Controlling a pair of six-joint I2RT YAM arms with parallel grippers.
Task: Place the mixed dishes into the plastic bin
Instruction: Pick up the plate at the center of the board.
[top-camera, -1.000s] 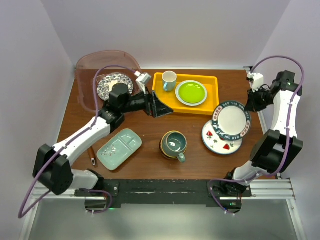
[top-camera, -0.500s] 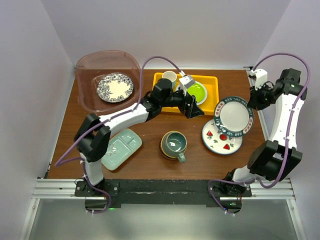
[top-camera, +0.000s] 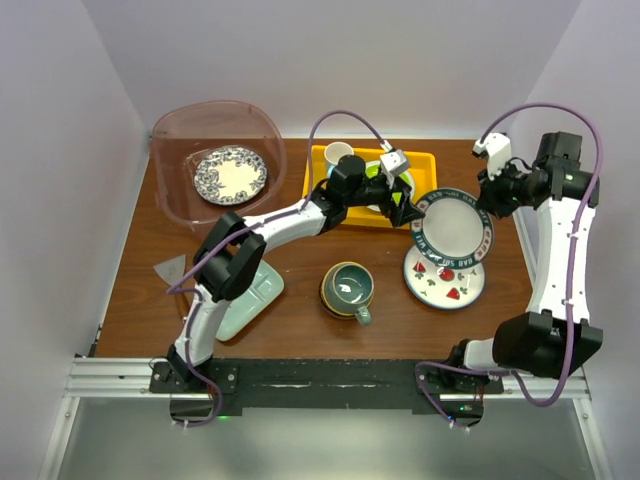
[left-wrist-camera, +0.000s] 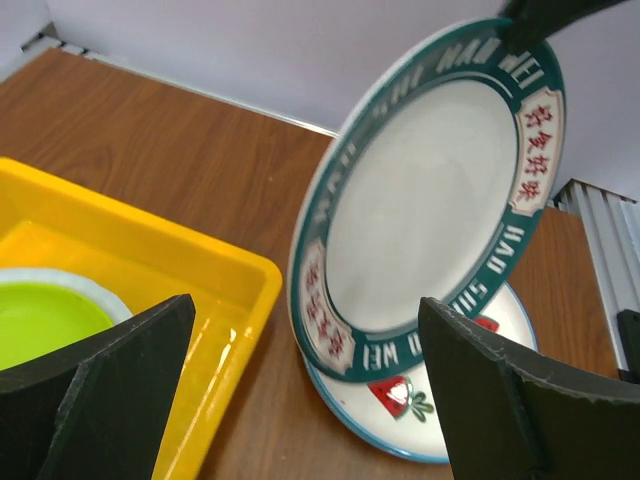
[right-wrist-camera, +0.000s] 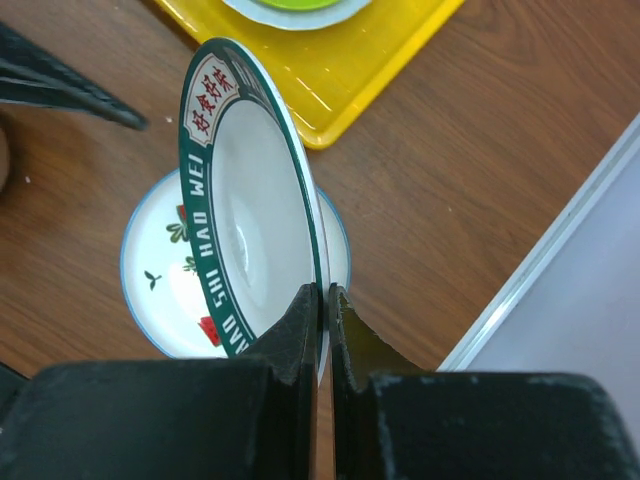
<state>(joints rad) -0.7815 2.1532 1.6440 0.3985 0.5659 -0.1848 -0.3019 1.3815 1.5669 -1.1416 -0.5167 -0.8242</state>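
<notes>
Handling: the green-rimmed plate (top-camera: 455, 228) is glazed ceramic, so it is likely rigid, fairly heavy, slippery at the rim and liable to chip or break if dropped. Take hold at the rim only, jaws across its thickness, on the side opposite the existing grip. Confirm a firm pinch before any release.

Appearance: round, with a white centre and a dark green band carrying white lettering and red-on-white character panels.

Position: the plate stands tilted on edge near the right edge of the worktop (top-camera: 400, 320), above the strawberry plate (top-camera: 445, 280), which lies flat beneath it. Whether the two touch cannot be told.

Claw state: the right claw (right-wrist-camera: 322, 300) is clamped on the plate's upper rim. The left claw (top-camera: 408, 208) has its jaws wide apart, empty, over the yellow tray (left-wrist-camera: 200, 290), facing the plate's front.

Destination: the plastic bin (top-camera: 170, 190) sits at the far-left corner and holds the blue floral plate (top-camera: 230, 172).
</notes>
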